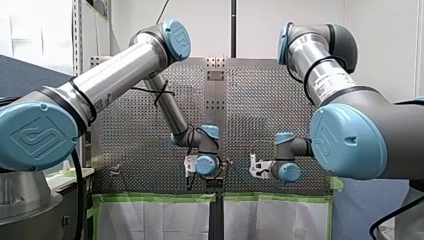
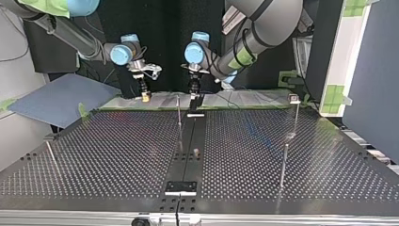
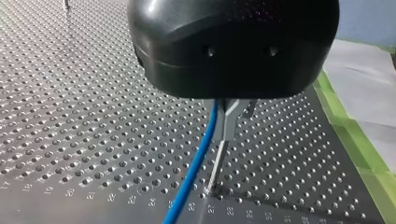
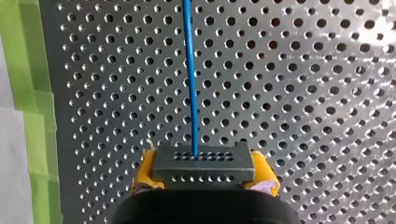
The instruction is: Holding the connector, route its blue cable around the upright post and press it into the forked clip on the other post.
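blue caps (image 1: 31, 135) on the arm joints carry an embossed looped mark rather than readable letters. a white label (image 1: 334, 86) on my right arm's silver tube has print too small to make out. in the left wrist view a row of small numbers (image 3: 112, 198) is engraved along the perforated tabletop (image 4: 303, 93), among them 20 to 24 and 27 to 30. the connector (image 4: 204, 163) is a dark grey rectangular block with two rows of tiny holes on its upper face and one more row along its front. my right gripper (image 4: 204, 173) has its jaws closed on the block, one yellow pad (image 4: 142, 171) pressed against each end. the blue cable (image 4: 189, 70), thin and bright, leaves a hole in the block's upper face and runs straight ahead over the tabletop, with green tape (image 4: 28, 93) off to one side. in the top view this gripper hangs over the tabletop's far edge, left of the middle. my left gripper (image 2: 195, 101) hangs just to its right, near a thin post (image 2: 179, 117). in the left wrist view the cable comes out from under the black housing and passes just beside a forked clip (image 3: 229, 114) on a slim post. whether the cable sits in the fork, and whether the left jaws are open or closed, i cannot tell.
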### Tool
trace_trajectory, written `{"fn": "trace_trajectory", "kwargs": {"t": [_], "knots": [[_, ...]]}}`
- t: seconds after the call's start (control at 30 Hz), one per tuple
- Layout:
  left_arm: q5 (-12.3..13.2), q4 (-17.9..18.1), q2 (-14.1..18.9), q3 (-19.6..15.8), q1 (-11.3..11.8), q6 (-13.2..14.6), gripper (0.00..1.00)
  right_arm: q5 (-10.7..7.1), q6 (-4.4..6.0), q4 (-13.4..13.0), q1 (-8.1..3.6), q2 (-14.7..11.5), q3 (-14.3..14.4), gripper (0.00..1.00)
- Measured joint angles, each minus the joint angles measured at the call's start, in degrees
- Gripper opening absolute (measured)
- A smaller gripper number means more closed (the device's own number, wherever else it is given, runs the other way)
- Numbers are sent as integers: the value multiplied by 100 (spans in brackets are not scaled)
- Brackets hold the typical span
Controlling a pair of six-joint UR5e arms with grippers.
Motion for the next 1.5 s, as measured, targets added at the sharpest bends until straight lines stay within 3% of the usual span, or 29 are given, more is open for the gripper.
{"fn": "trace_trajectory", "kwargs": {"t": [0.23, 0.53, 0.83, 1.1, 1.5], "knots": [[66, 12, -26, 6, 3, -49, 0, 0, -21, 25, -79, 1, -4, 0], [26, 42, -375, 155, 11, -59, 0, 0, -40, 60, -113, 2, -5, 0], [18, -258, -453, 457, 36, -60, 0, 3, -55, 70, -120, 8, -5, 0], [51, -302, -456, 543, 62, -91, 0, 10, -47, 30, -157, 8, -8, 0], [380, -423, -457, 737, 224, -280, 0, 10, -34, 60, -211, 8, -158, 0]]}}
